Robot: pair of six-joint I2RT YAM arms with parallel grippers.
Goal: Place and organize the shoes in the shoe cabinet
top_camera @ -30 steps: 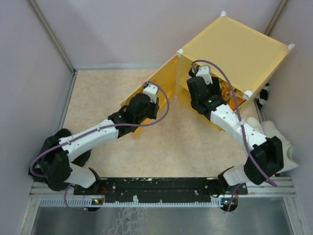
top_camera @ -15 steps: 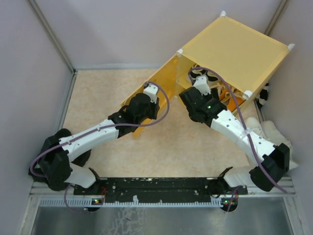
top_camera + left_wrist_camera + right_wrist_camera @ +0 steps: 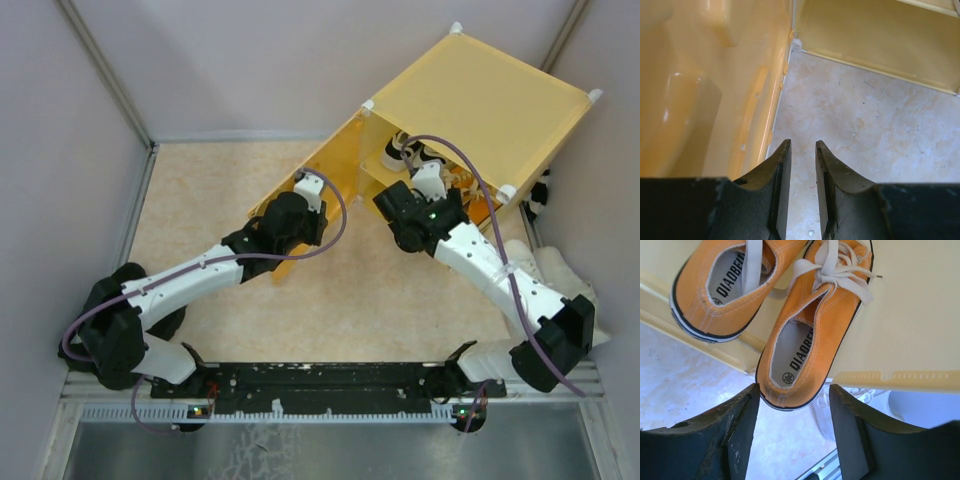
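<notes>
Two orange shoes (image 3: pixel 812 335) with white laces lie side by side on the inner shelf (image 3: pixel 910 315) of the yellow cabinet (image 3: pixel 480 100), heels overhanging its edge. My right gripper (image 3: pixel 793 390) is open just behind the right shoe's heel, holding nothing; from above it (image 3: pixel 420 185) is at the cabinet opening. My left gripper (image 3: pixel 800 145) has a narrow gap between its jaws and is empty. It sits beside the opened door (image 3: pixel 700 100). From above the left gripper (image 3: pixel 305 205) is against the door (image 3: pixel 335 165).
Off-white shoes (image 3: pixel 565 285) lie on the table at the right beside my right arm. A black-and-white shoe (image 3: pixel 541 195) shows partly behind the cabinet's right corner. Grey walls enclose the table. A white shoe (image 3: pixel 860 396) shows below the shelf.
My right gripper has drawn back out of the cabinet opening toward me, leaving the orange shoes on the shelf. The left arm has not moved.
</notes>
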